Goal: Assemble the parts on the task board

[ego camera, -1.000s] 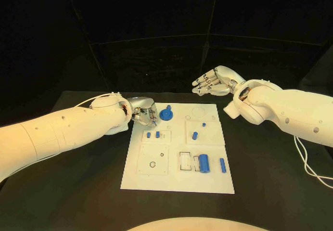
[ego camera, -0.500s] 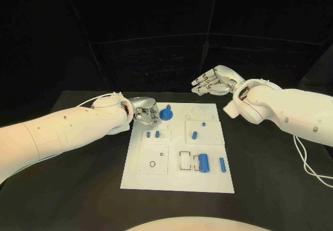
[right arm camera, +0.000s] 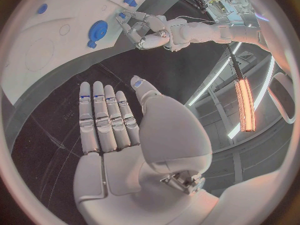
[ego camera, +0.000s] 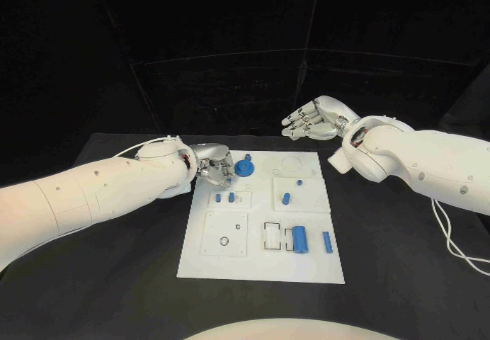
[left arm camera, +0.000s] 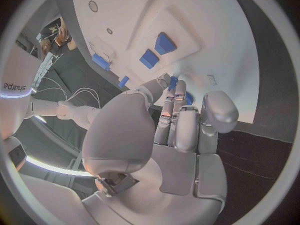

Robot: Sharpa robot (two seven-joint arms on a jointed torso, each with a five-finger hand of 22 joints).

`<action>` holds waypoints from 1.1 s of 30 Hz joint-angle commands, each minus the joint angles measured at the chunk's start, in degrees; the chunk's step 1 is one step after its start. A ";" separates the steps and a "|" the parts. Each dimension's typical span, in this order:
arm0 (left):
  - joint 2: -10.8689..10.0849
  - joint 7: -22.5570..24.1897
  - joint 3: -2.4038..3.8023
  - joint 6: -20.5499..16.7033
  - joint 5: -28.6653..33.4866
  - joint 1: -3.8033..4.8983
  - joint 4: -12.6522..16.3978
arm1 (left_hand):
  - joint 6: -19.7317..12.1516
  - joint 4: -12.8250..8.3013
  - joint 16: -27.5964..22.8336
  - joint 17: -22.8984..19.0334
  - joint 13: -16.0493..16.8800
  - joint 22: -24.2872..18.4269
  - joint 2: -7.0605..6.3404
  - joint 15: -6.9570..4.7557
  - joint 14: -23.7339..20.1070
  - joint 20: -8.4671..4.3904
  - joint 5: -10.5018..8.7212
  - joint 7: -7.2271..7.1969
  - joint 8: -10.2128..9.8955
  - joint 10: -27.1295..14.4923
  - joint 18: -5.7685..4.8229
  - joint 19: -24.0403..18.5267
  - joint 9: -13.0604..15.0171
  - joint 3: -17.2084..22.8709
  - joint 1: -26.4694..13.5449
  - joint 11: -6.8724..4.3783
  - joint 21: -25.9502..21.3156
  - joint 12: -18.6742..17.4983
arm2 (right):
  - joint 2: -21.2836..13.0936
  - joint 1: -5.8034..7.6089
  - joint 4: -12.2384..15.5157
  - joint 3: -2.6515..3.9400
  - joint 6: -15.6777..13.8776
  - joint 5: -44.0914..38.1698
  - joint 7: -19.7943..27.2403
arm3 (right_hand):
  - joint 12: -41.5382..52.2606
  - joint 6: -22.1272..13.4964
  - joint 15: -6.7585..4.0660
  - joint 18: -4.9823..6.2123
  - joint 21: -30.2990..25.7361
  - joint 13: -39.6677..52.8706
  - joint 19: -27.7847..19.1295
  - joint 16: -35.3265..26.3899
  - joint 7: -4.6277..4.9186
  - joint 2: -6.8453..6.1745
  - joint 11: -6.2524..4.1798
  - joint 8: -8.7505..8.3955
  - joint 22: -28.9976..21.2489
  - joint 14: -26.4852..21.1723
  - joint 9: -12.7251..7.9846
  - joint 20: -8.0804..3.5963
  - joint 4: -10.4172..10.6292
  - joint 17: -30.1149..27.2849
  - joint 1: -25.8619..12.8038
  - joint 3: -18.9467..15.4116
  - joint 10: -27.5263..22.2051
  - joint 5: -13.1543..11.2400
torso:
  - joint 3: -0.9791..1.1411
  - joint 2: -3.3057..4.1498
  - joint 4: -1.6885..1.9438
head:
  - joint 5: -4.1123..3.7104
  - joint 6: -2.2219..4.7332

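The task board lies in the middle of the surface; the left robot hand is at its far left corner, beside the round part

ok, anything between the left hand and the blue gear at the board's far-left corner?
Nothing visible. The left hand sits at the task board's far-left edge, right beside the blue gear, fingers curled. No other part lies in the gap; whether the fingers already touch it can't be told.

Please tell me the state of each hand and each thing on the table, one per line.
left hand: fingers curled at the board's far left corner, beside the blue round part; whether it holds something is unclear.
right hand: open, raised beyond the board.
task board: flat on the table.
blue round part: on the board.
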 commanded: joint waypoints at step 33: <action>-0.49 -0.66 -0.22 0.85 -0.07 -0.02 1.01 | -3.18 -0.26 -0.31 -0.86 -0.15 0.08 -1.81 0.45 1.09 0.44 -0.12 0.58 -2.95 -2.87 -0.49 -0.79 -0.31 -2.53 -1.89 0.81 -0.51 -2.22 | -0.08 0.12 -0.15 0.03 0.36 0.21 -0.14 | -0.41 -0.18 0.44 0.69 -0.63 -0.06 0.48 -0.34 0.23 -0.29 0.36 -0.15 -0.26 -0.12 -0.07 -0.01 -0.35 -0.34 -0.66 0.21 0.08 -0.25 | -0.05 -0.02 0.05 | -0.03 -0.20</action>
